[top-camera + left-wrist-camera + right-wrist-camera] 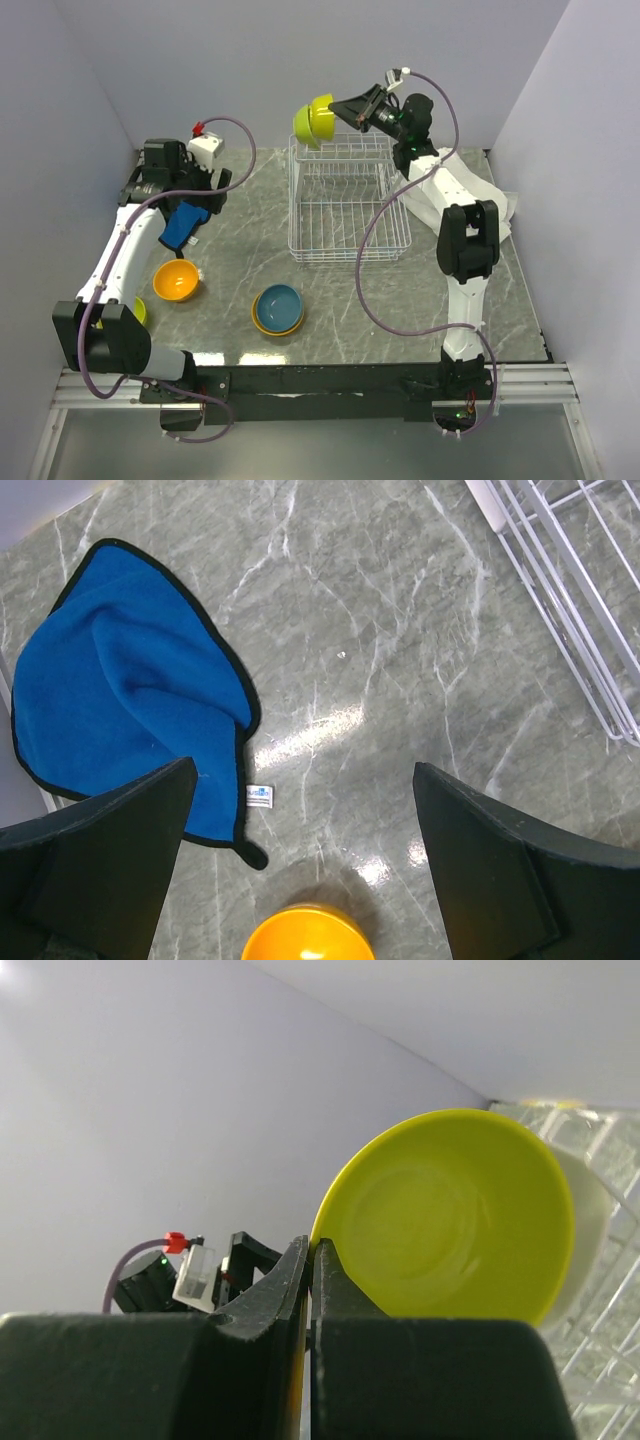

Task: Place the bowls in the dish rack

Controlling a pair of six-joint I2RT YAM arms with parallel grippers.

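My right gripper (337, 108) is shut on the rim of a lime green bowl (312, 121) and holds it on edge in the air above the far left corner of the white wire dish rack (345, 205). In the right wrist view the jaws (310, 1247) pinch the bowl's (450, 1220) left rim, with rack wires (600, 1360) behind. My left gripper (197, 195) is open and empty above the table (304, 770). An orange bowl (177, 280) lies just below it (308, 935). A light blue bowl (279, 306) sits nested on a yellowish rim.
A blue cloth (184, 225) lies by the left arm and shows in the left wrist view (120, 690). A lime green bowl (138, 310) is mostly hidden under the left arm. The rack's corner (580, 600) is to the left gripper's right. Walls enclose the table.
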